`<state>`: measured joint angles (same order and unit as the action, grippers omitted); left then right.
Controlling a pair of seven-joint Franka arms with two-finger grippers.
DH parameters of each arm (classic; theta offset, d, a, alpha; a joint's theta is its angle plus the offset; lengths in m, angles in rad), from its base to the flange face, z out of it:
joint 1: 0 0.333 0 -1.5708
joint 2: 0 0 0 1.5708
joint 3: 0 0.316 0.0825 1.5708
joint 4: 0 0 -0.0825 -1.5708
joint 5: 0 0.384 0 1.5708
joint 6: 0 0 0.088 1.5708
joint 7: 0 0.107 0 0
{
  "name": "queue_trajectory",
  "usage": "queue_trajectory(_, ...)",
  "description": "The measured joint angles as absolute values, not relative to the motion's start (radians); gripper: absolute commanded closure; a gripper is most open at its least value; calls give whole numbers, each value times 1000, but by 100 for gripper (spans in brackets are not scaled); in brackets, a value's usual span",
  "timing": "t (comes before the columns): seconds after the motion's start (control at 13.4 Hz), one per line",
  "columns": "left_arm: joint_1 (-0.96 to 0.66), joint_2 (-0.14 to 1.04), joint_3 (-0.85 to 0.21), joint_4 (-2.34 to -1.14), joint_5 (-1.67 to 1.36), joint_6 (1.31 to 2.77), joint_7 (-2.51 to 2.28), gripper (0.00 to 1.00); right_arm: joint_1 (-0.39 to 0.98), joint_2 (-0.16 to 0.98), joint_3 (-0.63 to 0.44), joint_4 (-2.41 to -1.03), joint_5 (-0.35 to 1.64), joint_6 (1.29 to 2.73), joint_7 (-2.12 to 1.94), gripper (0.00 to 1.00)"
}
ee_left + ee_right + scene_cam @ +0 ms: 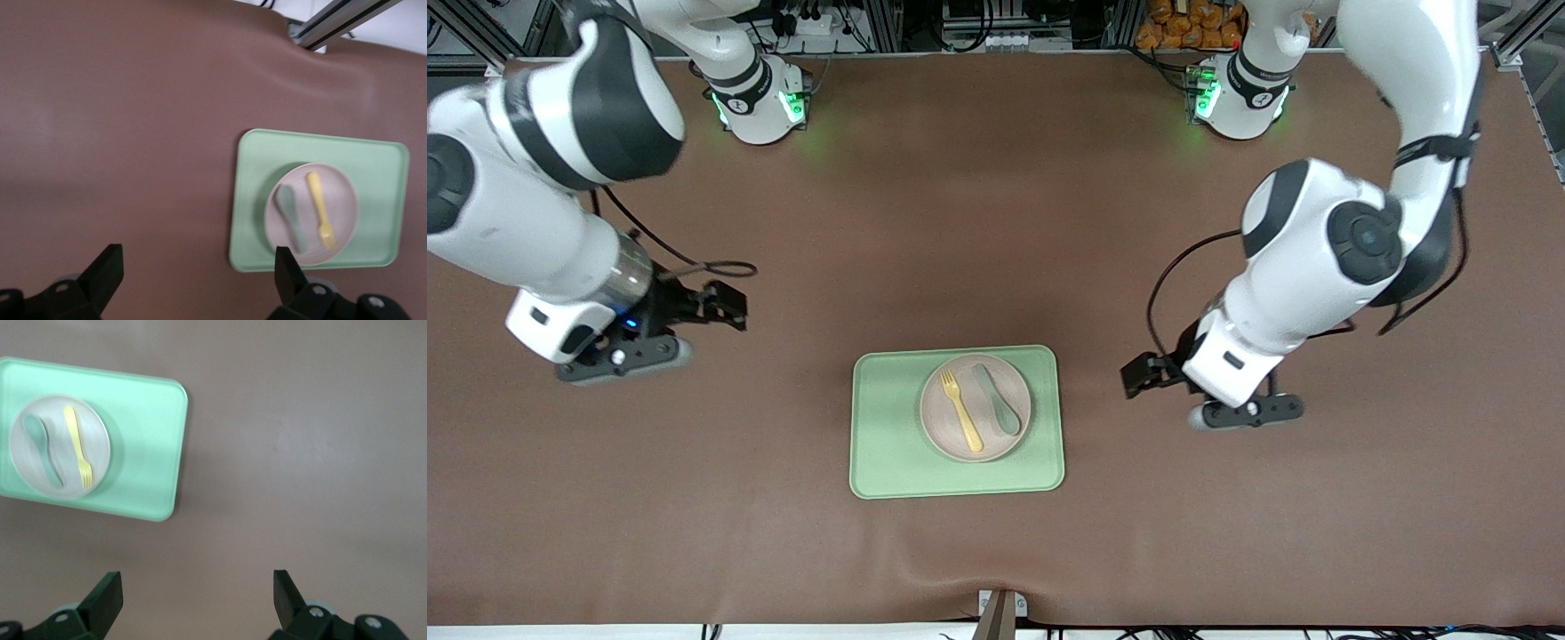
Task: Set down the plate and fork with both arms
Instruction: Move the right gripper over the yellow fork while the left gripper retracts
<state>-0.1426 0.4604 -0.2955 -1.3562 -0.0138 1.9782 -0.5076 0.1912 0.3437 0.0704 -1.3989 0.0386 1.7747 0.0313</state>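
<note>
Brown matting covers the whole surface (996, 222), which fills the front view from edge to edge. Two white arms reach down over it from green-lit bases along the top of that view: the right arm (525, 204) occupies the upper left of the frame, the left arm (1325, 258) the right side. The right hand (725, 305) hangs over bare brown matting toward the right arm's end of the surface, fingers spread and grasping nothing — its wrist view shows both black fingers (103, 597) wide apart with only the surface between them. The left hand (1143, 373) hangs over the surface just beside the tray's short edge at the left arm's end, likewise released and empty, its fingers (107, 270) standing far apart in the left wrist view. Light-green and rectangular, the tray (889, 427) lies at the centre of the front view, slightly below the middle. On it, toward the left arm's end, sits the round cream-beige plate (947, 436). Two utensils lie side by side on the plate — the grey-green spoon (999, 402) and the pale-yellow fork (960, 409), the fork toward the right arm's end, tines pointing up the frame.
</note>
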Motion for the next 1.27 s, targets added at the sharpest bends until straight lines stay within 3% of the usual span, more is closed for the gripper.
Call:
queue_trajectory(0.3, -83, 358, -293, -1359, 14, 1789, -416, 0, 233, 492, 136, -1395, 43, 1966, 43, 0)
queue_trajectory(0.67, -12, 248, -276, -1370, 38, 1566, -291, 0, 311, 652, 138, -1388, 17, 2181, 73, 0)
queue_trajectory(1.12, -82, 31, -80, -1488, 54, 1446, -123, 0, 397, 773, 138, -1360, -18, 2334, 149, 31)
queue_trajectory(1.27, -75, -28, -54, -1502, 54, 1406, -79, 0, 431, 828, 137, -1306, -63, 2344, 189, 35)
